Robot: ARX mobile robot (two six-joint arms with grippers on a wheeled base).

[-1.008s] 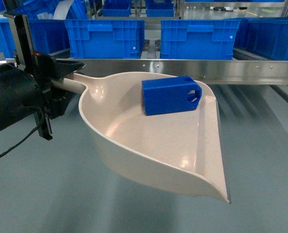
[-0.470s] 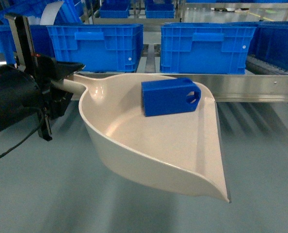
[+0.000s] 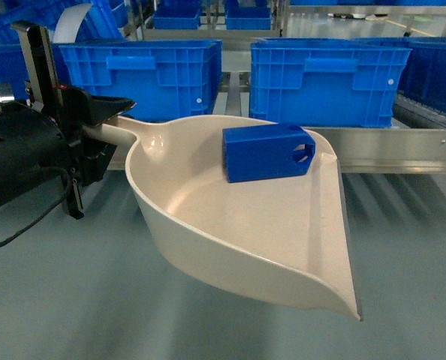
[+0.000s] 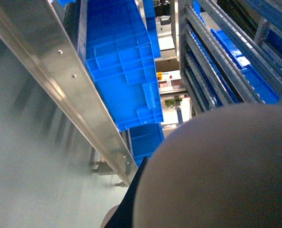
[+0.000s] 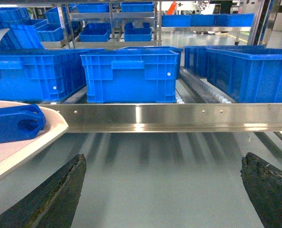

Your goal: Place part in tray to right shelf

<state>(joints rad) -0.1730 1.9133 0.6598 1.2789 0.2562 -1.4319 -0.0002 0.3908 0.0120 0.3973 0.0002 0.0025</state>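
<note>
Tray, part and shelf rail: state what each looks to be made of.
Tray: likely molded plastic, cream with faint speckle and soft glossy highlights. Part: probably hard plastic, uniform bright blue, semi-matte, with crisp molded edges. Shelf rail: apparently stainless steel or similar metal, with a brushed mirror-like sheen and small fasteners.

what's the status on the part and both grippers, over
Left gripper shut on tray handle, tray held off the floor. Right gripper open, empty. Part lying in tray, short of shelf rail. Blue crates behind rail.
</note>
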